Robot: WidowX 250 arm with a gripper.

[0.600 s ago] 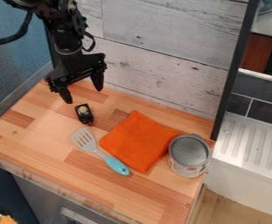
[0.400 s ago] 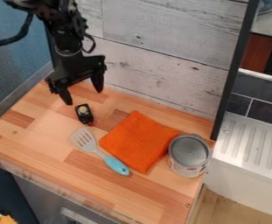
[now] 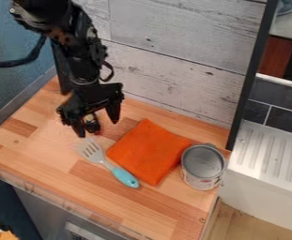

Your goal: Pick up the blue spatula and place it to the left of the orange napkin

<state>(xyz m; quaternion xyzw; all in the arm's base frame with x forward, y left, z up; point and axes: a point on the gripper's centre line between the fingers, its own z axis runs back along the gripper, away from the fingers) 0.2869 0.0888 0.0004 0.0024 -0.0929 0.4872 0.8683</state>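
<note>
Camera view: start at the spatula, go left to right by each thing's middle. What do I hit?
Blue-handled spatula → orange napkin → grey metal can → ridged white surface

spatula [image 3: 124,177] left of napkin [image 3: 149,152] | tin [image 3: 203,163] right of napkin | all on counter [image 3: 154,206]
</note>
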